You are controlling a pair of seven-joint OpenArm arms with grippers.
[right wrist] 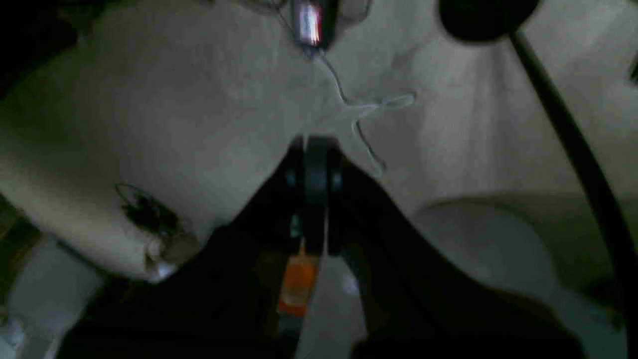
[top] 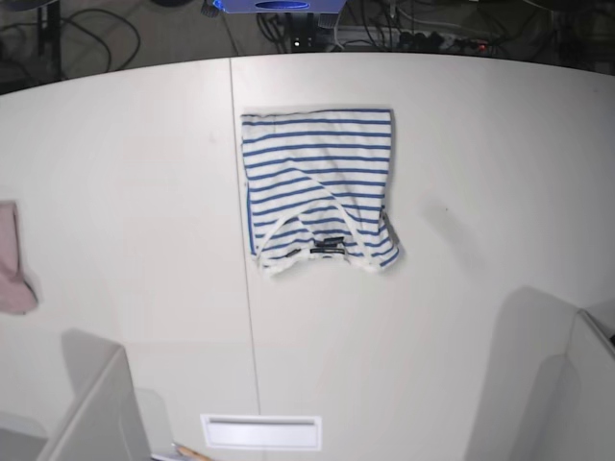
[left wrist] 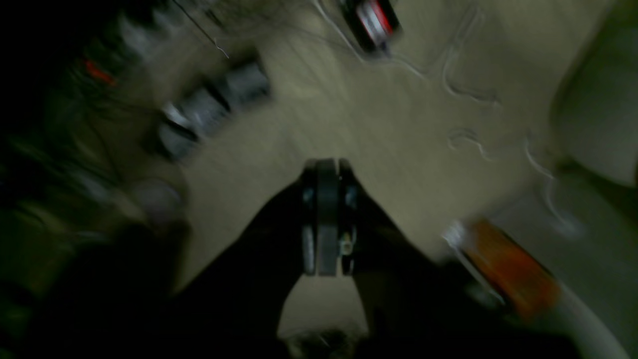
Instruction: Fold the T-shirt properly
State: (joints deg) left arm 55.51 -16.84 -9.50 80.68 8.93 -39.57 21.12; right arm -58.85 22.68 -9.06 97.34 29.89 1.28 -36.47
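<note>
The T-shirt (top: 319, 187), white with thin blue stripes, lies folded into a compact, roughly square shape on the white table (top: 461, 288), at the middle toward the back. Its small dark neck label (top: 332, 245) shows near the front edge of the fold. The shirt shows in neither wrist view. My left gripper (left wrist: 326, 167) is shut and empty, its fingers pressed together. My right gripper (right wrist: 314, 144) is shut and empty too. Both wrist views are dark and blurred. Both arms are drawn back, far from the shirt.
A plain pink cloth (top: 12, 259) hangs at the table's left edge. A white rectangular plate (top: 260, 432) lies at the front middle. Grey panels stand at the front left and at the front right (top: 577, 384). Power strips (left wrist: 214, 107) and cables lie beyond the table.
</note>
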